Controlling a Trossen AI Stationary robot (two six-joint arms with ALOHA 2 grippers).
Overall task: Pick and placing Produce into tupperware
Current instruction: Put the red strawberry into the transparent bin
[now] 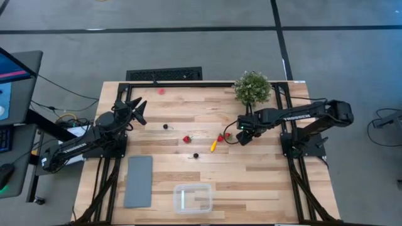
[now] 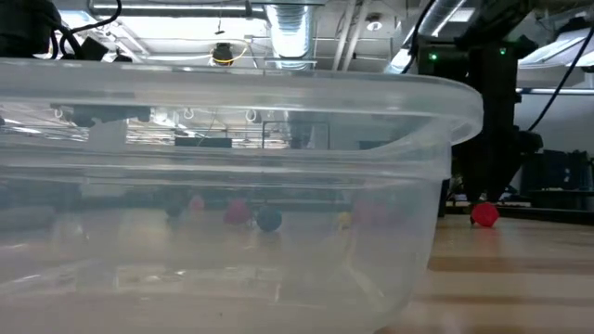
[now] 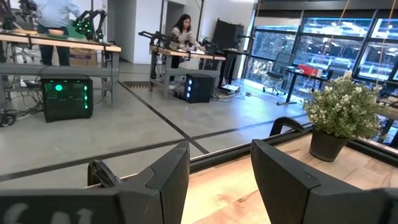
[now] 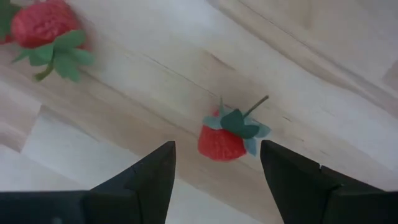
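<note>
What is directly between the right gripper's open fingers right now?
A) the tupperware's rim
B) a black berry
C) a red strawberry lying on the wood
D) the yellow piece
C: in the right wrist view a strawberry with a green leafy cap lies on the table between the open fingers of the right gripper, not yet clamped; the high view puts that gripper over the red pieces, far from the tupperware.
</note>
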